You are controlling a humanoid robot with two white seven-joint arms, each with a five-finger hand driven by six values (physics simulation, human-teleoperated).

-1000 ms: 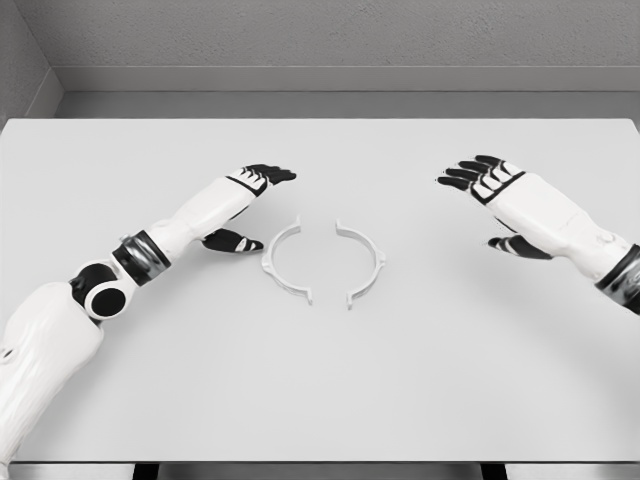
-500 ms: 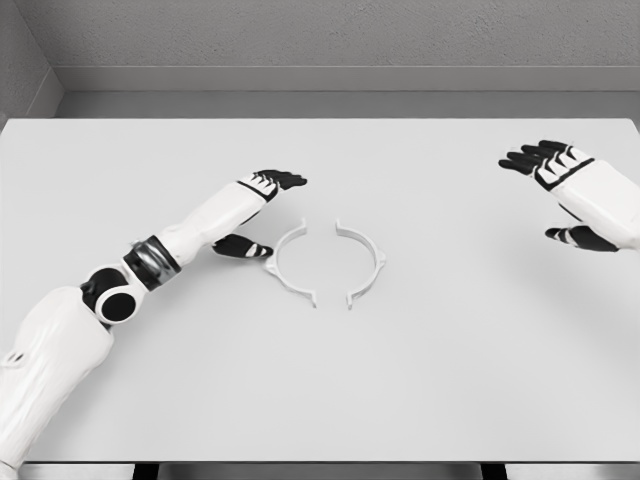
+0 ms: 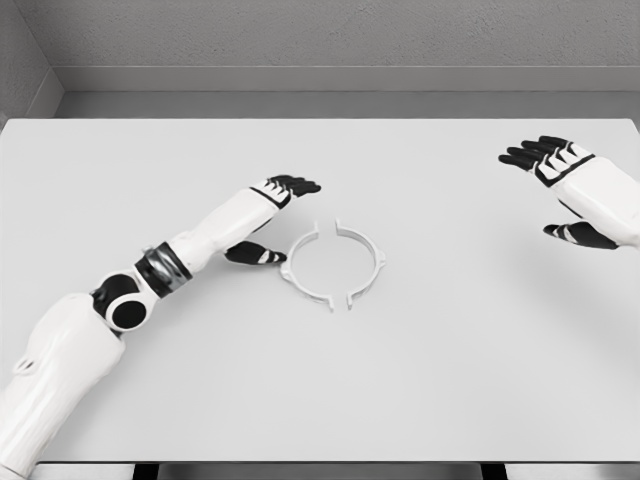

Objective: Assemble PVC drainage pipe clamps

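We see the left hand (image 3: 268, 222) on the white table (image 3: 420, 380), fingers extended and unclenched, its thumb (image 3: 256, 255) touching the outer edge of the left clamp half (image 3: 306, 273). The right clamp half (image 3: 364, 264) lies just beside it, the two nearly forming a ring at table centre. Farther off, the right hand (image 3: 562, 190) hovers spread and empty, well apart from both.
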